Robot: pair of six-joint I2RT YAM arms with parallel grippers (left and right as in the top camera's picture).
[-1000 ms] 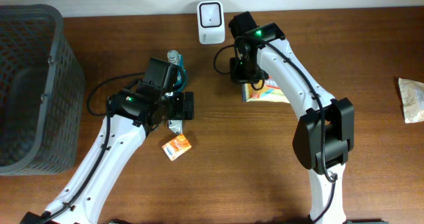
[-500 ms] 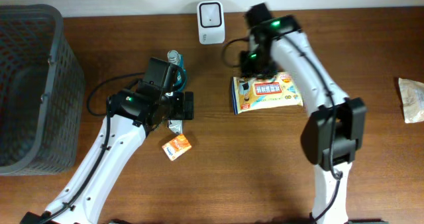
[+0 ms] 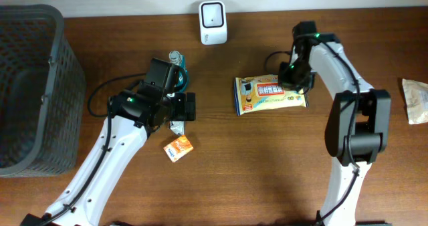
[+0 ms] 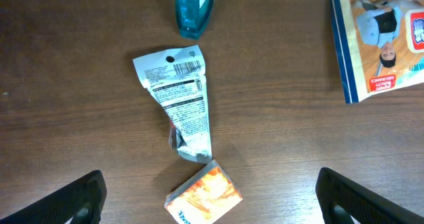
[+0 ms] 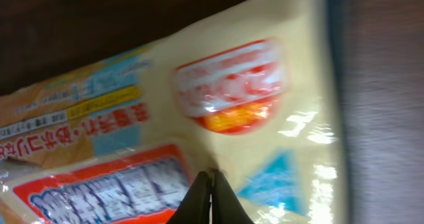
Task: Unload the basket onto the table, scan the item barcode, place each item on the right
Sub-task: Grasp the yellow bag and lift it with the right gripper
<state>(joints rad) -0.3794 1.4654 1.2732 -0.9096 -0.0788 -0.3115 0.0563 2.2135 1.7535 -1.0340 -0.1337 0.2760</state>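
Observation:
A yellow snack packet (image 3: 270, 95) lies flat on the wooden table, right of centre. In the right wrist view the packet (image 5: 199, 111) fills the frame. My right gripper (image 3: 295, 77) sits at its upper right corner. Its jaws (image 5: 211, 179) are shut, holding nothing. The white barcode scanner (image 3: 212, 14) stands at the table's back edge, apart from the packet. My left gripper (image 3: 179, 109) hangs wide open over a small orange box (image 4: 204, 196), touching nothing; one finger (image 4: 74, 199) shows at each lower corner of its view.
A crumpled white pouch (image 4: 179, 98) with a printed barcode and a teal bottle (image 4: 191, 5) lie under the left arm. A dark mesh basket (image 3: 30, 85) stands at the far left. Another pale packet (image 3: 416, 100) lies at the right edge.
The right arm swung from near the scanner to the right. The snack packet came down flat on the table, and the gripper is now over its right end, holding nothing. The left arm stayed still.

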